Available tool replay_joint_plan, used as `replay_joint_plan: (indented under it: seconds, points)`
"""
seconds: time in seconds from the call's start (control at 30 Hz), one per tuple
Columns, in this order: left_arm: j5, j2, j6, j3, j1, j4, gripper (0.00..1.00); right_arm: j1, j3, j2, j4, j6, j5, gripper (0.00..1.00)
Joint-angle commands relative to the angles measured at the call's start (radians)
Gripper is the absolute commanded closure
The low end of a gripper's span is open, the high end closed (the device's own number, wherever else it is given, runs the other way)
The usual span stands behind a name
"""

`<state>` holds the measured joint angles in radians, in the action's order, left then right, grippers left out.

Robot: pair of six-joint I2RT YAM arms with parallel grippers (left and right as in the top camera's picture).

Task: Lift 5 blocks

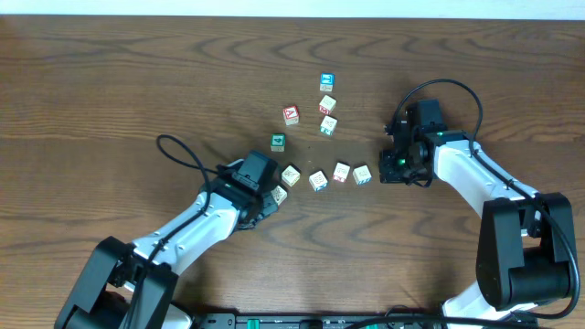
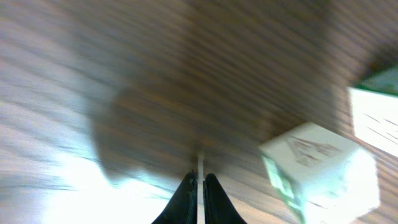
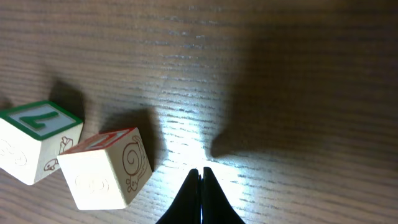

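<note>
The blocks lie loose in a curved row on the wooden table between the left claw and the right claw, both with fingers pressed together and gripping nothing (each tip sits just beside one end of that row).

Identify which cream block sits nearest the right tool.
The rightmost block of the curved row in the middle, at the end facing the right tool; the other blocks all lie farther left or farther up the table.
</note>
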<state>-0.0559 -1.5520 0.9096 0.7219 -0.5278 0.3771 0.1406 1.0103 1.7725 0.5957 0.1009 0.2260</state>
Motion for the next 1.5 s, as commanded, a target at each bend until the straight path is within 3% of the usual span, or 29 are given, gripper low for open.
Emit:
replay_joint_plan:
  seconds: [0.0, 0.67, 1.47]
  points:
    - [-0.038, 0.009, 0.021, -0.009, -0.01, -0.027, 0.93, 0.004, -0.001, 0.006, 0.008, -0.012, 0.008, 0.99]
    - [0.023, -0.108, 0.079, -0.009, -0.007, -0.252, 0.93, 0.005, -0.001, 0.006, 0.017, -0.012, 0.008, 0.99]
    - [-0.005, -0.132, 0.098, -0.009, 0.006, -0.342, 0.93, 0.005, -0.004, 0.006, 0.033, -0.013, 0.038, 0.99]
